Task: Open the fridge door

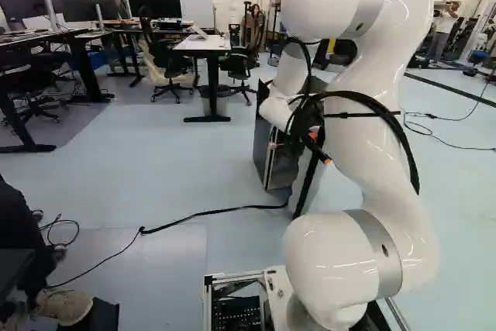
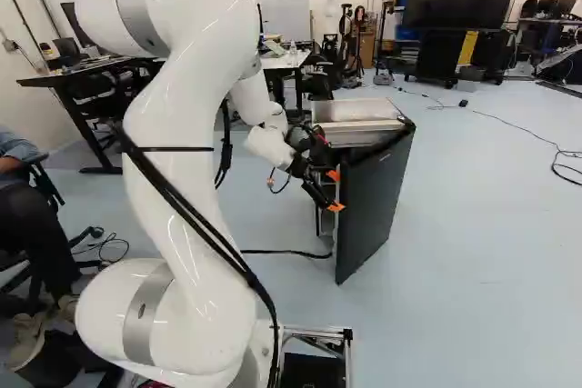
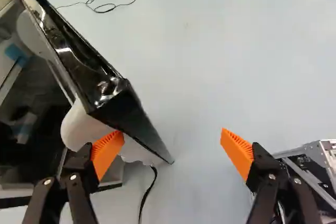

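Standing on the floor just ahead, the fridge has its dark door ajar. At the door's free edge the gripper has its jaws spread, grasping nothing, one orange pad beside the inner face; contact is unclear. The step seems to be widening the gap: next, it should sweep that pad outward against the inside, without slipping off the corner.

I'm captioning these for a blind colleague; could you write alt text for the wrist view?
A robot's open end effector at a black fridge door standing ajar, one orange-padded finger by the door's inner side, the other out over pale floor.
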Tool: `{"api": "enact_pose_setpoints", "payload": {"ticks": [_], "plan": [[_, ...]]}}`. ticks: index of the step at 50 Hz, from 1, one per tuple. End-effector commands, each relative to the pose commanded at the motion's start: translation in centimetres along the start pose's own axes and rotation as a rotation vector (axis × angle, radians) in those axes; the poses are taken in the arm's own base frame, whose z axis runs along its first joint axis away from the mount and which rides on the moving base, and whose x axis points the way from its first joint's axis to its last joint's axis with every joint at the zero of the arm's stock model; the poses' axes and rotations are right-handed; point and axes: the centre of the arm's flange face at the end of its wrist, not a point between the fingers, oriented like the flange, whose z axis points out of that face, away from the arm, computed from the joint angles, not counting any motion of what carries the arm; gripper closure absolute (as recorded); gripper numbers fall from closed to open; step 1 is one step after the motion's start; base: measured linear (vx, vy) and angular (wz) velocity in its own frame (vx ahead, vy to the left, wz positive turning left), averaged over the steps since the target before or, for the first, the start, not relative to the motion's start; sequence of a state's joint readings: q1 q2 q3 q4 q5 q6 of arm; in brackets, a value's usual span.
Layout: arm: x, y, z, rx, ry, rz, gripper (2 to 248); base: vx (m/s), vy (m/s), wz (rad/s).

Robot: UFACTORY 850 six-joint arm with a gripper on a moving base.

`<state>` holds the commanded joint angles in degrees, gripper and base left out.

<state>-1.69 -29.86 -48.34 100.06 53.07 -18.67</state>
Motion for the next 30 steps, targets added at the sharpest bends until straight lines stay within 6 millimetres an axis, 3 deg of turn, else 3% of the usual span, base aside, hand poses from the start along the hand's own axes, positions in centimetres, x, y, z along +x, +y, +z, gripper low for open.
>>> {"api": "enact_pose_setpoints", "payload": {"ticks": [30], "plan": [[2.5, 4.3, 1.4, -0.155, 0.133, 0.03, 3, 0.0, 0.0, 0.0]]}}
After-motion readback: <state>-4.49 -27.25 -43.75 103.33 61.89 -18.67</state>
